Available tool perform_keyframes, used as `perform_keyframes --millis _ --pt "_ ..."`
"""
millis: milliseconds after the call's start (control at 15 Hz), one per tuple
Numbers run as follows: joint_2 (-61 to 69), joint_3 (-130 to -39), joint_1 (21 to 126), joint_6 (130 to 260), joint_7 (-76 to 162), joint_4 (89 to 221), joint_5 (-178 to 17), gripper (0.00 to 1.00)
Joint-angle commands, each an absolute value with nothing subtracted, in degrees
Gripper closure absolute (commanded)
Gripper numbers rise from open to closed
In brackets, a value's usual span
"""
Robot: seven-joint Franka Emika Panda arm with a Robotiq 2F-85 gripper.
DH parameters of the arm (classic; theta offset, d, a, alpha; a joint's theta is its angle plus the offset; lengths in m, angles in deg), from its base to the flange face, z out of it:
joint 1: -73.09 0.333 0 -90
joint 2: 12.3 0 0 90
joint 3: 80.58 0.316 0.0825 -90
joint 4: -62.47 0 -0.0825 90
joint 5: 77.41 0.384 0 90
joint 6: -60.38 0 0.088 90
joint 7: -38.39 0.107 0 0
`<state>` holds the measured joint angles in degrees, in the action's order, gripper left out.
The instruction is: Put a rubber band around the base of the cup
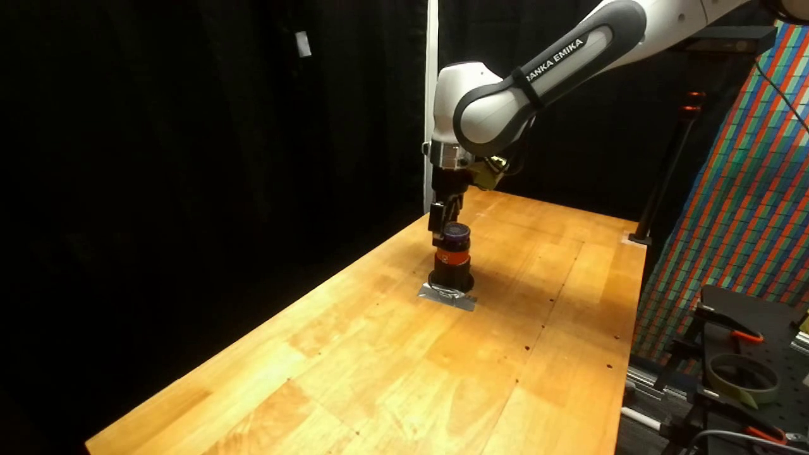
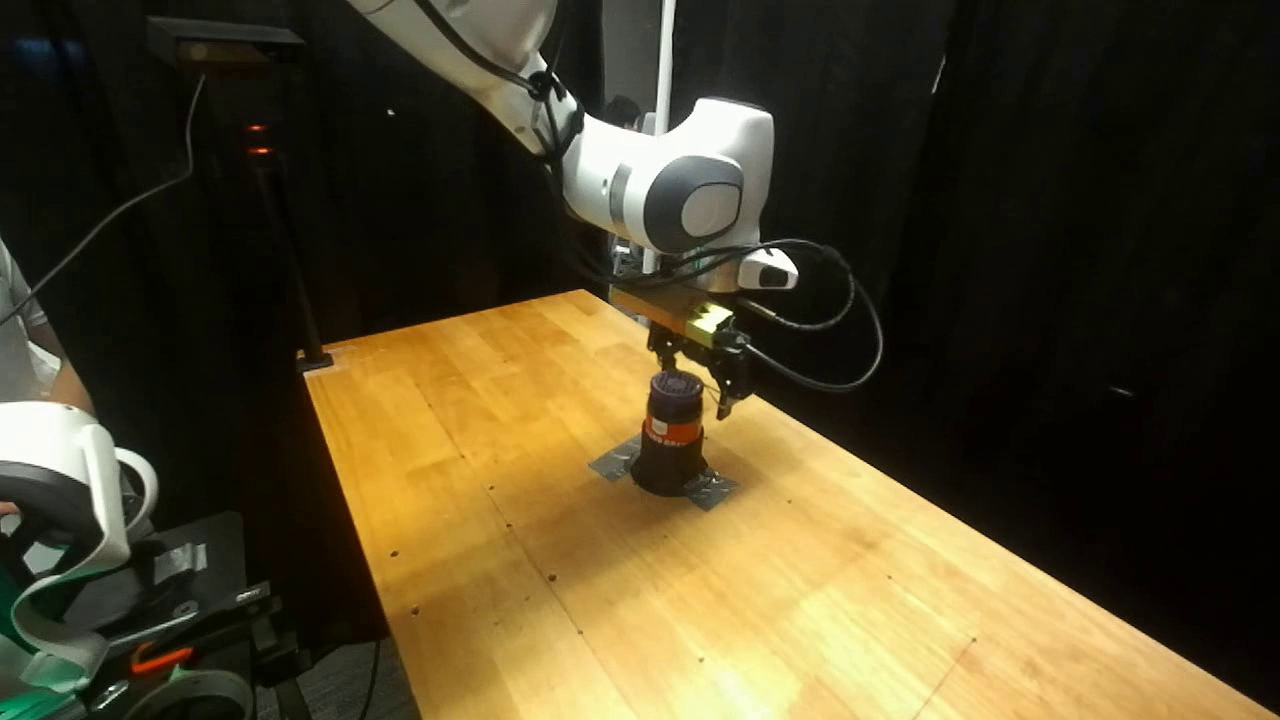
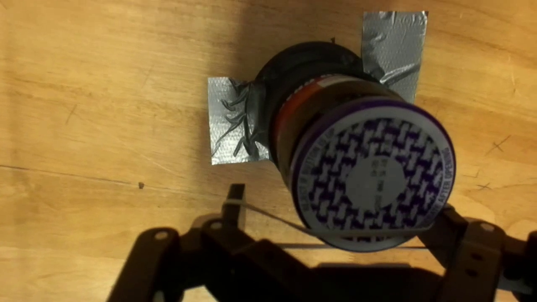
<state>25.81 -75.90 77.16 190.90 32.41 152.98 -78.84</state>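
The cup (image 3: 373, 184) stands upright on the table, with a dark purple lid, an orange-red band and a black base. It also shows in both exterior views (image 1: 453, 258) (image 2: 672, 432). My gripper (image 3: 340, 203) is open, pointing down, its fingers spread apart at the height of the cup's upper part. In an exterior view the gripper (image 2: 697, 388) is just beside and behind the lid. A thin, light rubber band (image 3: 277, 218) is looped round both fingertips and stretched between them. One strand crosses over the lid's near edge; another runs lower behind it. Contact with the cup cannot be told.
Silver tape strips (image 3: 394, 50) (image 3: 230, 121) hold the base to the wooden table (image 1: 392, 366). A dark pole (image 1: 667, 164) stands at a table corner. Beside the table are a black cart (image 1: 758, 309) with a tape roll (image 1: 742, 378), and a person (image 2: 30, 340).
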Motion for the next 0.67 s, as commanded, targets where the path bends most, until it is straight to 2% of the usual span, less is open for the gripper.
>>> perform_keyframes --millis 0,600 --pt "27.5 -75.1 76.6 182.3 30.8 148.3 -77.7 0.00" --pt "26.1 -75.1 75.4 172.5 29.3 147.9 -76.9 0.00"
